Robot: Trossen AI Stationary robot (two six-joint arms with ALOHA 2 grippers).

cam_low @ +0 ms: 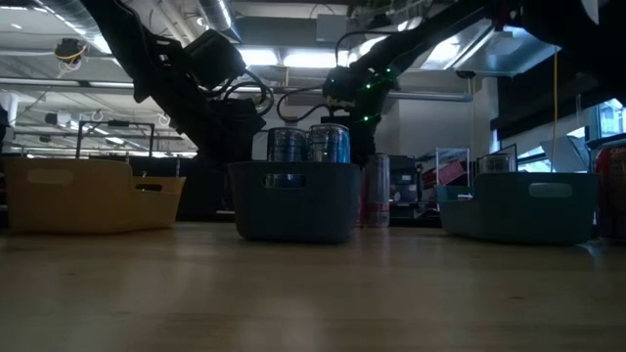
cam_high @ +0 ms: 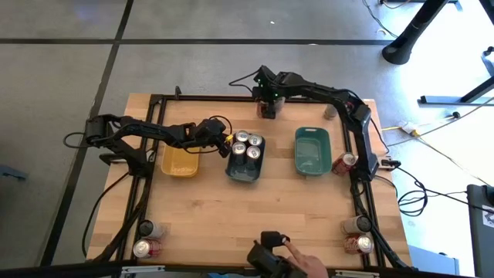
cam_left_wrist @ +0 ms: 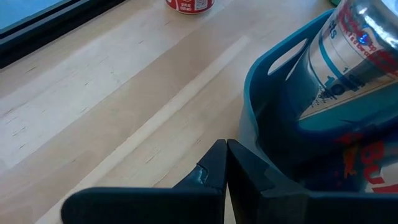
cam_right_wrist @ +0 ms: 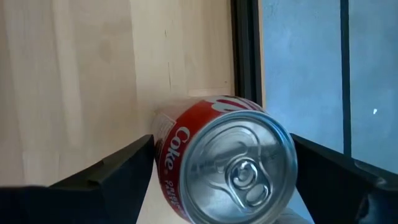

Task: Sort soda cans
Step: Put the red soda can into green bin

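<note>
Right gripper (cam_right_wrist: 217,180) at the table's far edge, jaws spread wide on either side of a red Coke can (cam_right_wrist: 224,158); the can sits between the fingers, upright on the table (cam_high: 255,216), grip not clearly made. Left gripper (cam_left_wrist: 225,168) fully closed, empty, just beside the grey-blue tray (cam_high: 245,171), which holds four silver cans (cam_high: 247,147). Loose cans (cam_high: 147,239) stand at the near corners.

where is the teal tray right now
In the high view the teal tray sits right of centre, beside the blue tray holding cans, with a red can just to its right.
</note>
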